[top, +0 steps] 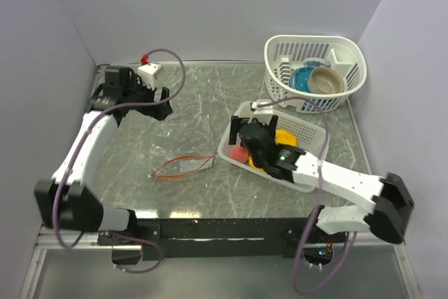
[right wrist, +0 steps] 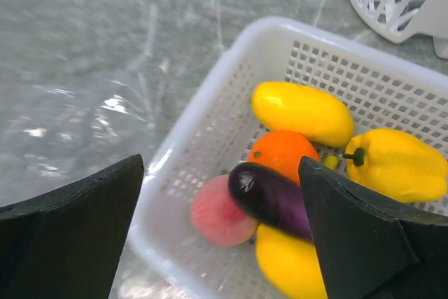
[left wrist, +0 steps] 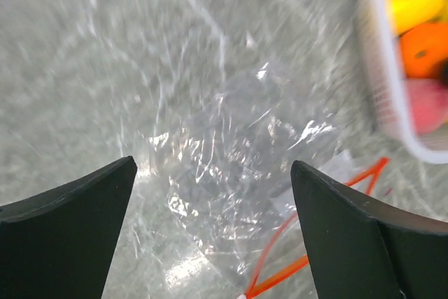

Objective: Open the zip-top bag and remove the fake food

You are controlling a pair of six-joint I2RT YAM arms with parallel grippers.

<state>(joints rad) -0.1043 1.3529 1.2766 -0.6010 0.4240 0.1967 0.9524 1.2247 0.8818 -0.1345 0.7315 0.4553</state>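
From above, the small clear plastic zip-top bag with its red-orange strip lies on the grey table, left of the white mesh basket. Left wrist: the left gripper gapes wide, framing the bag. Right wrist: the right gripper (also spread) hovers over the basket's glossy plastic fake food.

Left arm, right arm: white shells, black joints, looping mauve cables. Black wedge fingers. Green dot, right wrist.
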